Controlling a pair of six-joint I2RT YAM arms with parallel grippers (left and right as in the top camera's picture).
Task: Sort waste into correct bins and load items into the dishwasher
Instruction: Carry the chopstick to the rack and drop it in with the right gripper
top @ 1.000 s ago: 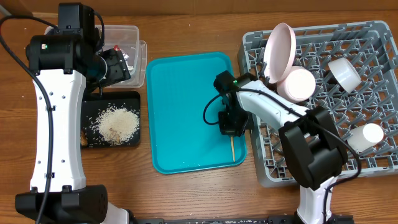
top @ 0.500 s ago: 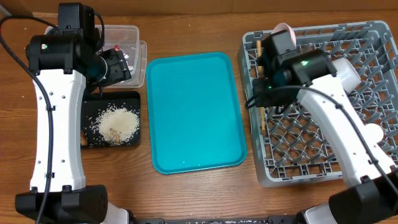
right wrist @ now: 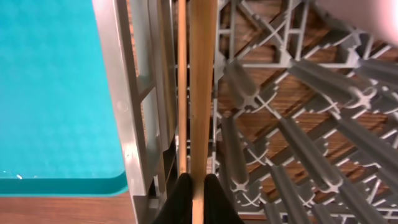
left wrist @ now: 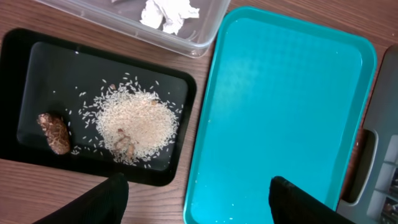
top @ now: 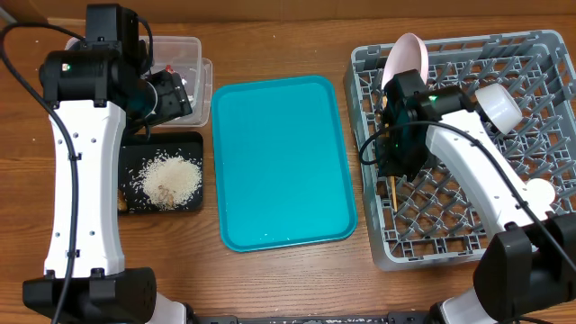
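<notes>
Right gripper [right wrist: 193, 194] pressed together, pinching a wooden chopstick [right wrist: 200, 74]. The stick ran straight ahead from the fingertips, close along the inner side of the grey dish rack's [right wrist: 124, 93] wall. Rack pegs lay ahead and to one side of the gripper. The teal tray [right wrist: 50, 81] lay on the other side, beyond the wall.

Left gripper [left wrist: 198, 183] spread wide, nothing between the fingers. Beneath and ahead of one finger sat the black tray [left wrist: 25, 74], holding loose rice [left wrist: 134, 124] and a brown food lump [left wrist: 55, 132]. Farther ahead was the clear tub [left wrist: 186, 43] with a crumpled white napkin [left wrist: 166, 12] inside.
</notes>
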